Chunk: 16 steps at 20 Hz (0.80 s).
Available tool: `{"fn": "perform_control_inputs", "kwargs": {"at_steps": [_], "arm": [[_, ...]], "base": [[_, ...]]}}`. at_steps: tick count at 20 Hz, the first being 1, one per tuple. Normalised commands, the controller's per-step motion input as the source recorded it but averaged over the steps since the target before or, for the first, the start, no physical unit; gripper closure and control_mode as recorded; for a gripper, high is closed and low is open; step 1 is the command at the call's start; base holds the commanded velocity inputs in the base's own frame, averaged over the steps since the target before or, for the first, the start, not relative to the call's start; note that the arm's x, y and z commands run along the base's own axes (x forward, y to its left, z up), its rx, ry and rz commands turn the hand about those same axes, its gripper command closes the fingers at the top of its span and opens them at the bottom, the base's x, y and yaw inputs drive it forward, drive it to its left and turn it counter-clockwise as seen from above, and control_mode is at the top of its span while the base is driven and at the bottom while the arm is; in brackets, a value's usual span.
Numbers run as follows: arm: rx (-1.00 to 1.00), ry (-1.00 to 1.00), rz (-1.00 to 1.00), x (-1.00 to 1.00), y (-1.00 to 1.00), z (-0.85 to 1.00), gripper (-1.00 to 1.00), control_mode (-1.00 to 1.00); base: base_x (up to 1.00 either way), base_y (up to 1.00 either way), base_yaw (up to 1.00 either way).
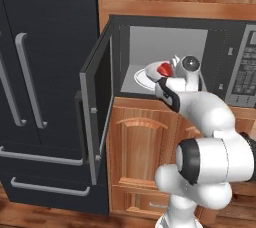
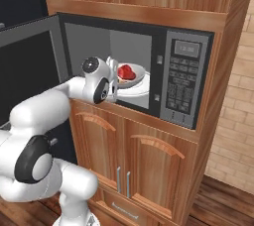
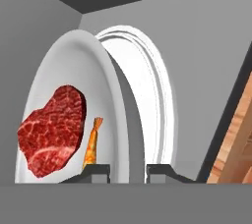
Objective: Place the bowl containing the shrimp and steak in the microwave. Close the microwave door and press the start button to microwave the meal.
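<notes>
Inside the microwave [image 2: 163, 41], end effector [image 3: 127, 171] grips the bowl [image 3: 69, 70] rim above the turntable [image 3: 147, 95]; next: lower, release, withdraw.

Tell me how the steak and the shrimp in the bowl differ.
The steak is deep red with pale marbling; the shrimp is orange. The steak is a broad, lobed chunk; the shrimp is thin and narrow. The steak is far larger than the shrimp. Both lie side by side in the white bowl, which the gripper holds by its rim inside the microwave.
</notes>
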Motion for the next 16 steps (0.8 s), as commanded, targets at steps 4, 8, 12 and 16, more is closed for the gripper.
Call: {"fn": "perform_control_inputs", "kwargs": {"at_steps": [4, 8, 12, 16], "arm": [[0.00, 0.01, 0.00, 0.50, -0.04, -0.21, 1.00, -1.00], [0.00, 0.02, 0.00, 0.40, 0.00, -0.30, -1.00, -1.00], [0.00, 0.03, 0.00, 0.23, -0.02, -0.13, -1.00, -1.00], [0.00, 0.01, 0.00, -0.08, -0.04, 0.00, -1.00, -1.00]], "base": [[0.00, 0.00, 0.00], [0.00, 0.00, 0.00], [0.00, 0.00, 0.00], [0.00, 0.00, 0.00]]}}
